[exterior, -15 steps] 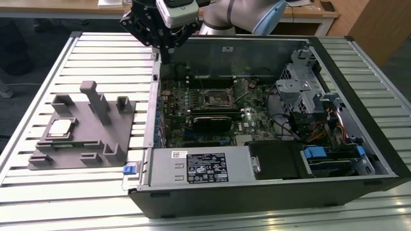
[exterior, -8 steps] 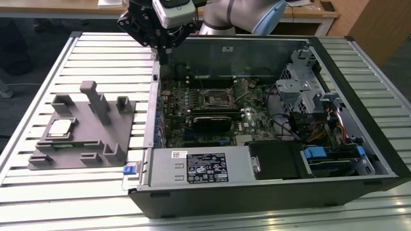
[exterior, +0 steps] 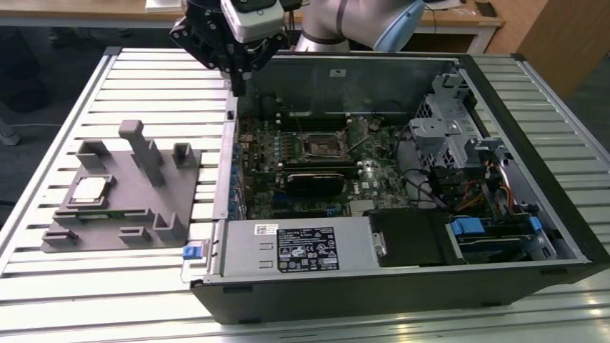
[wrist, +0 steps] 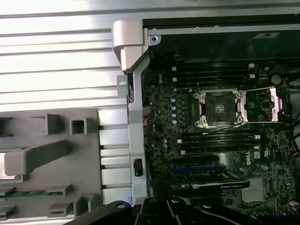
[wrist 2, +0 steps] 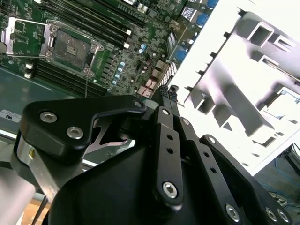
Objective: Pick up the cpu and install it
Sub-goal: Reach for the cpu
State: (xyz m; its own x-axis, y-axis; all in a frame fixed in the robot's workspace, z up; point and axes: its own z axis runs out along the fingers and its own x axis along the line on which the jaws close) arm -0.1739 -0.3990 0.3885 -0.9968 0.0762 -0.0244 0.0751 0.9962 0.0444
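well, the cpu (exterior: 88,189) lies flat, pale metal top facing up, in a recess of the grey fixture (exterior: 133,204) on the slatted table (exterior: 143,86). it sits on the exterior view's left of the open computer case (exterior: 401,289). being square, it has no long axis; its edges run roughly in line with the fixture's edges. nothing touches it.

the gripper (exterior: 236,87) hangs well apart from the cpu, pointing down over the case's wall on the exterior view's left, near the far corner. in the second wrist view its fingers (wrist 2: 164,122) are pressed together and pinch nothing.

the fixture is washed out by glare in the second wrist view, so the cpu is hard to make out there. in the first wrist view the fixture is cut off at the picture's edge. the gripper's own body hides part of the board in both wrist views.

by count: one cpu, one gripper, one fixture, one case and one socket (wrist: 219,108) on the green motherboard (exterior: 286,171). the socket stands open with its metal plate (wrist: 271,105) swung aside, and its dark centre holds no chip. one grey box with a label (exterior: 296,246) lies along the case's near side.
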